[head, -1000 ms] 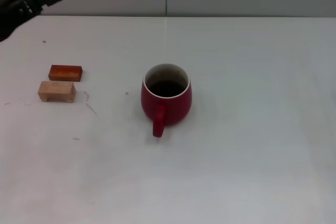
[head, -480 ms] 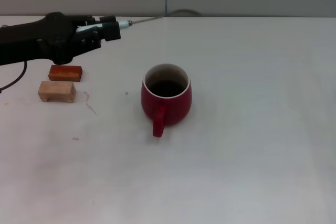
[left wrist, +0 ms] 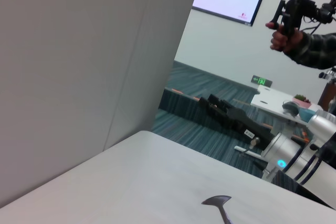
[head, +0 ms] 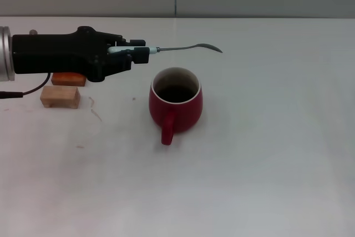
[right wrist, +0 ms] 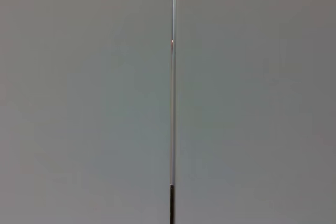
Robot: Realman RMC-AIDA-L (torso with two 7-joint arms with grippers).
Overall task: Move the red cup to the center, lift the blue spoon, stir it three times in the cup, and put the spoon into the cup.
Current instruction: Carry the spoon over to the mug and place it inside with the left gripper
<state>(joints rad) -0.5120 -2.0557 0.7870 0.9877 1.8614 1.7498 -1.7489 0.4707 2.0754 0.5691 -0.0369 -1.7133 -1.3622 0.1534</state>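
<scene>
Wooden blocks: an orange-red block (head: 65, 79), partly hidden behind the left arm, and a tan block (head: 60, 96) just in front of it lie on the white worktop (head: 266, 154), well to the left of the red cup.
Left arm: the black arm reaches in horizontally from the left edge of the head view, above the blocks and pointing toward the space behind the red cup.
Left end effector (head: 141, 51): closed on the pale-blue handle of the blue spoon, well above the worktop and up and to the left of the red cup.
Blue spoon (head: 188, 48): held roughly horizontal, its grey neck and bowl stretching rightward just behind and above the rim of the red cup, apart from it; the left wrist view shows only the bowl tip (left wrist: 218, 202) over the worktop.
Red cup (head: 175, 104): upright near the middle of the worktop, handle toward the camera, dark interior visible.
Right end effector: not seen in any view; the right wrist view shows only a grey panelled wall (right wrist: 84, 98).
</scene>
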